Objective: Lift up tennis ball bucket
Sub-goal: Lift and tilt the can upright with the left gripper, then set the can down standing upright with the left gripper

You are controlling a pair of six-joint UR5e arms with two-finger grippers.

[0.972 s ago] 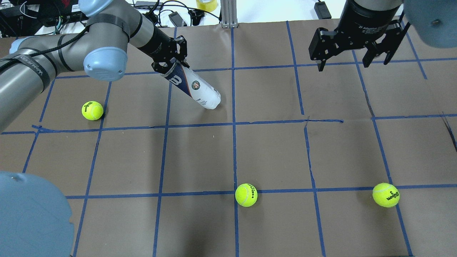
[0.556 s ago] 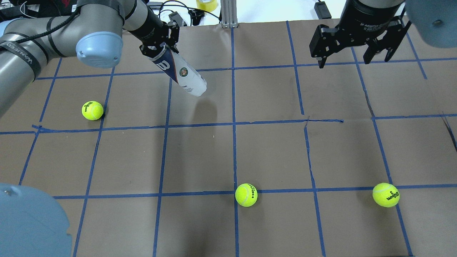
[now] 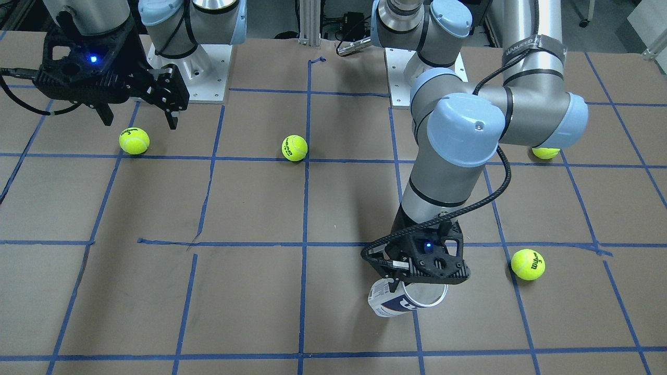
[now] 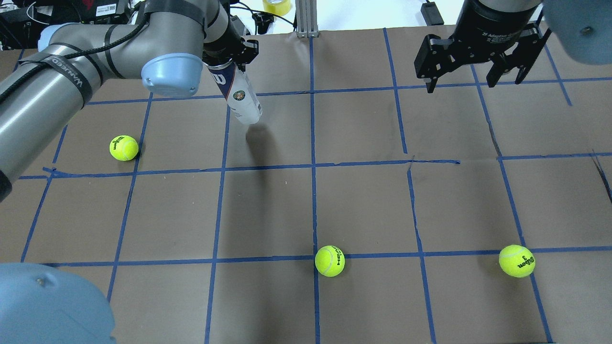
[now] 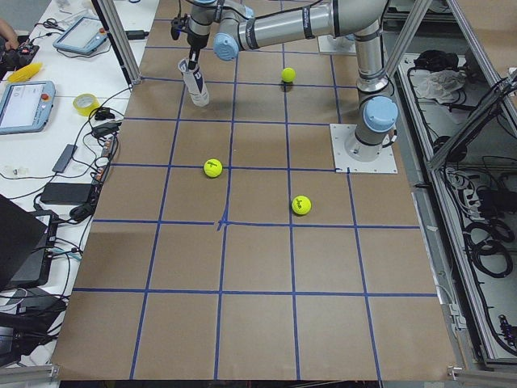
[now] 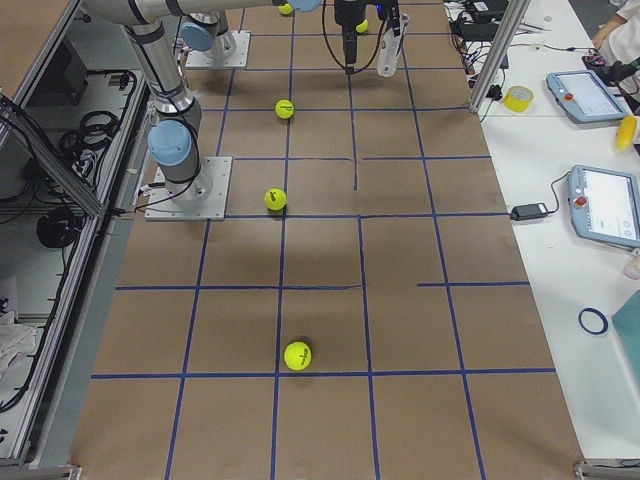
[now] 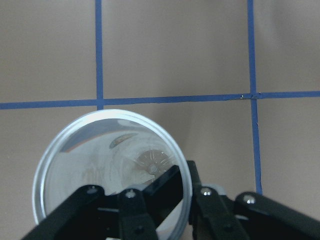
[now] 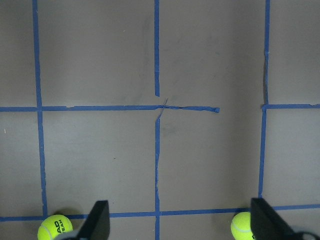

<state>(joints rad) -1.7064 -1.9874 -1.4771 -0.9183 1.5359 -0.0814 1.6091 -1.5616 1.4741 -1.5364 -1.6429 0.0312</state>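
One left end effector (image 4: 228, 59) clamping half-hidden tennis ball bucket (image 4: 242, 101), right end effector (image 4: 471, 84) apart

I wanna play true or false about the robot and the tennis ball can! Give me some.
1. The left gripper is holding the tennis ball can. True.
2. The can is lying flat on the table. False: it hangs tilted in the air, held by its top end, above its shadow.
3. The can is full of balls. False: the left wrist view looks straight down inside and it is empty.
4. The right gripper is open and holds nothing. True.
5. The tennis balls are heaped in one pile. False: they lie far apart on the table.
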